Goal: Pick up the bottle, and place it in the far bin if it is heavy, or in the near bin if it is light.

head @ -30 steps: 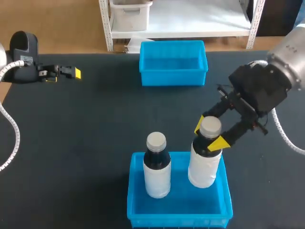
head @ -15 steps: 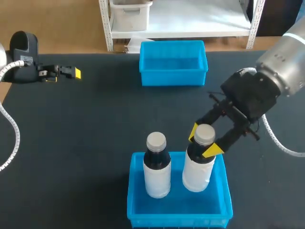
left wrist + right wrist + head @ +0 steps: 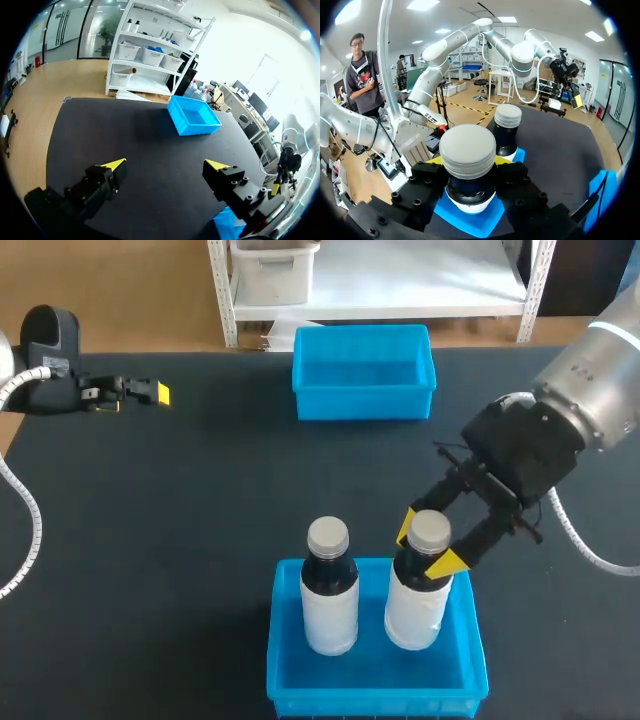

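The table (image 3: 180, 520) has a dark, matte top without any pattern. 1 other bottle (image 3: 329, 590) stands upright in the left half of the near bin (image 3: 276, 665), close to its left wall. This bottle has a grey screw cap, a dark neck and a white wrap around its body.

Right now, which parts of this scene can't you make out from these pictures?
Whether the grey-capped, white-labelled bottle in the right gripper touches the floor of the near blue plastic bin: head view, its body hides its base; right wrist view, the gripper does.
How full it is: the label covers it.
Left wrist view: the left gripper hides most of that bin.
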`<state>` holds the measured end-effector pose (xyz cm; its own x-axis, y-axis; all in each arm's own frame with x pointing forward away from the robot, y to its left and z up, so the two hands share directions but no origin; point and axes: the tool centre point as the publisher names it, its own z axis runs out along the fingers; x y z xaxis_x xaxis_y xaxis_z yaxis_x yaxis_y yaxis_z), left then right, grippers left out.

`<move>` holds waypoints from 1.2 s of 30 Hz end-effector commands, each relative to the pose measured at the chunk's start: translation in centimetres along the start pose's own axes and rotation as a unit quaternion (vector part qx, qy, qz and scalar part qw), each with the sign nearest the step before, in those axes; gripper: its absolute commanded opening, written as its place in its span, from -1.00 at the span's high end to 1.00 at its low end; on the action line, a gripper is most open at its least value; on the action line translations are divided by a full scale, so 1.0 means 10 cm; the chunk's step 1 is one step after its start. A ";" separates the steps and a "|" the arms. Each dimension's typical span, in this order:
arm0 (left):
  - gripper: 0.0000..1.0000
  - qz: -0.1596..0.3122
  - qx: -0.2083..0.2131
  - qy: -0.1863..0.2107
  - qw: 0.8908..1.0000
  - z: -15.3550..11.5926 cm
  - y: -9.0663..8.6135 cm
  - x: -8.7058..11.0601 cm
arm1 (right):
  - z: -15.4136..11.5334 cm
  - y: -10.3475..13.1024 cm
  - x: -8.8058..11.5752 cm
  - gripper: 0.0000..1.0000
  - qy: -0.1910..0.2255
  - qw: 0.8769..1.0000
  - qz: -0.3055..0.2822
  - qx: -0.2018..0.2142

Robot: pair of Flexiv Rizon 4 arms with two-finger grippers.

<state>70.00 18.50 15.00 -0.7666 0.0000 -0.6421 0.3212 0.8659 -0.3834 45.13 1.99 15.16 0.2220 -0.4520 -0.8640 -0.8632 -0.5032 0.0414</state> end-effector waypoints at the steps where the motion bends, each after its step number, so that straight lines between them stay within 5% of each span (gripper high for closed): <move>1: -1.00 0.000 0.000 0.000 1.000 0.00 0.00 0.00 | 0.03 -0.03 0.03 1.00 0.000 1.000 0.001 -0.003; 14: -1.00 0.000 0.000 0.000 1.000 0.00 0.00 0.00 | 0.05 -0.04 0.07 0.99 0.003 1.000 0.005 -0.003; 17: -1.00 0.000 0.000 0.000 1.000 0.00 0.00 0.00 | 0.05 -0.04 0.07 0.40 0.004 1.000 0.007 -0.003; 21: -1.00 0.000 0.000 0.000 1.000 0.00 0.00 0.00 | 0.05 -0.05 0.08 0.31 0.006 1.000 0.009 -0.002; 36: -1.00 0.000 0.000 0.000 1.000 0.00 0.00 0.00 | 0.07 -0.07 0.14 0.33 0.001 1.000 0.017 -0.005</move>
<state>70.00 18.50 15.00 -0.7666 0.0001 -0.6421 0.3212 0.8659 -0.3834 45.53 2.22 13.78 0.1970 -0.4755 -0.8574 -0.8674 -0.4921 0.0736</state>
